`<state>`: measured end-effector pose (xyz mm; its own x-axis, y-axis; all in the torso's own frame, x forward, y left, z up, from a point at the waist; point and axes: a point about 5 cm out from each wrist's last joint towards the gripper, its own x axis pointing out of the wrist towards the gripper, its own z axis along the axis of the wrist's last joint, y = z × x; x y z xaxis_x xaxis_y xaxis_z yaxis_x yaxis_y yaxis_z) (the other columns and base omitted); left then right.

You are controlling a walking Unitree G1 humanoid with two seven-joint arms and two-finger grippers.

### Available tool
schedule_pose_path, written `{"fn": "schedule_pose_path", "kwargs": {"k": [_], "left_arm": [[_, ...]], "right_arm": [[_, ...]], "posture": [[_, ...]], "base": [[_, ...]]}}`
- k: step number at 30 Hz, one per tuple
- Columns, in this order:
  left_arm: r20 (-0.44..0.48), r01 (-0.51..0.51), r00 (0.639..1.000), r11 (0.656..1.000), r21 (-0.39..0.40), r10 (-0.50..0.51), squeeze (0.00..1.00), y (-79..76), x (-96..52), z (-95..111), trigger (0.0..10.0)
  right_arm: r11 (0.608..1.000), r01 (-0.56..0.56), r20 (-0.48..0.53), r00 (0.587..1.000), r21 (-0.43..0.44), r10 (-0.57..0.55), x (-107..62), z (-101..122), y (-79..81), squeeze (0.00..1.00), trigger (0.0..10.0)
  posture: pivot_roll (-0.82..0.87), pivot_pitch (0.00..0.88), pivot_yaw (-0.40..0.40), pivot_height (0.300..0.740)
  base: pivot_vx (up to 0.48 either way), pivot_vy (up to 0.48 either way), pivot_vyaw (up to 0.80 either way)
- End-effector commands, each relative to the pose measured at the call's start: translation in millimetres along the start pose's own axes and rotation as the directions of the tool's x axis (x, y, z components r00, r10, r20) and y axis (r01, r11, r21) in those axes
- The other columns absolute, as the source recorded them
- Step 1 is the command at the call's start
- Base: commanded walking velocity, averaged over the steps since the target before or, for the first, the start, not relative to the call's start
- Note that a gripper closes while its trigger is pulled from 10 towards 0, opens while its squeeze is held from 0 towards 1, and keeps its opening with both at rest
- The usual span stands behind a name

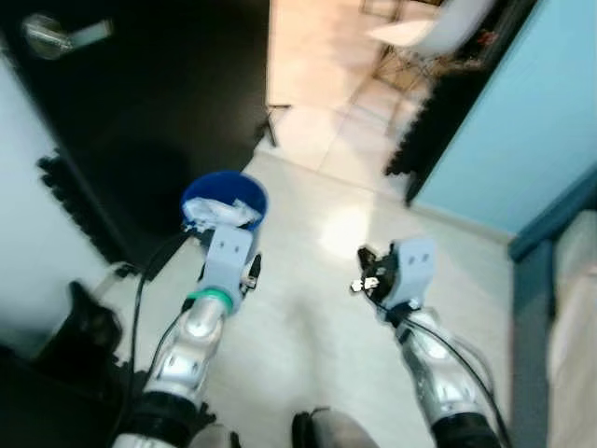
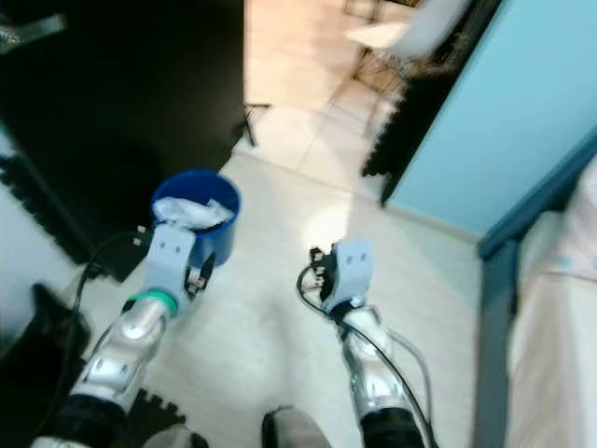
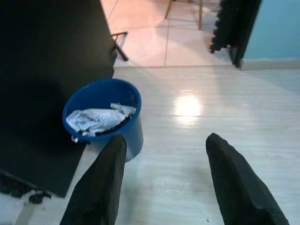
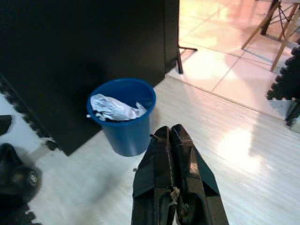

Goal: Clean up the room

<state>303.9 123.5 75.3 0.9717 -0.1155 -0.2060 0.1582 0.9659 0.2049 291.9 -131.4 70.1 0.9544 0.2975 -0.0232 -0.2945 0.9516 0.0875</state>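
A blue bucket point(image 1: 224, 199) stands on the pale floor against a black door, with crumpled white paper point(image 3: 96, 119) inside it. My left gripper point(image 3: 164, 138) hovers just short of the bucket and to its right, open, with bare floor between its black fingers point(image 3: 105, 178). Further right and held low over the floor, my right gripper point(image 4: 169, 130) is shut with its fingers pressed together and nothing seen in them. Both silver arms reach forward, the left arm point(image 1: 201, 322) and the right arm point(image 1: 424, 350).
The black door point(image 1: 159, 84) and dark foam mat edges point(image 1: 75, 201) line the left. Black shoes point(image 1: 89, 322) lie at the near left. Ahead, a doorway opens to a tiled room with a chair point(image 1: 429, 33). A light-blue wall point(image 1: 522, 121) and a bed point(image 2: 560, 308) close the right.
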Motion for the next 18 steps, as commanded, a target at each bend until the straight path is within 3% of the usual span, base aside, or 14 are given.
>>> {"fn": "schedule_pose_path", "kwargs": {"k": [1,11,18], "left_arm": [[-0.011,0.040,0.999,0.999,-0.008,-0.041,0.00,-4.9,-1.8,-3.1,10.0],[-0.009,0.076,0.997,0.997,0.009,-0.076,0.00,-7.2,-2.5,-3.3,10.0],[-0.009,0.084,0.996,0.996,0.039,-0.084,0.00,0.7,-1.9,-5.9,10.0]], "right_arm": [[1.000,0.012,-0.021,1.000,-0.001,-0.012,-1.6,-3.3,-3.9,0.00,10.0],[1.000,0.019,-0.022,1.000,0.002,-0.019,-1.1,-3.7,-5.1,0.00,10.0],[1.000,0.024,-0.032,0.999,0.002,-0.024,-3.0,-7.1,-7.3,0.00,10.0]], "posture": [[-0.02,0.043,0.020,0.720],[-0.03,0.043,0.020,0.720],[-0.02,0.043,0.019,0.720]], "base": [[0.000,0.000,-0.79],[0.000,0.000,-0.79],[0.000,0.000,-0.79]]}}
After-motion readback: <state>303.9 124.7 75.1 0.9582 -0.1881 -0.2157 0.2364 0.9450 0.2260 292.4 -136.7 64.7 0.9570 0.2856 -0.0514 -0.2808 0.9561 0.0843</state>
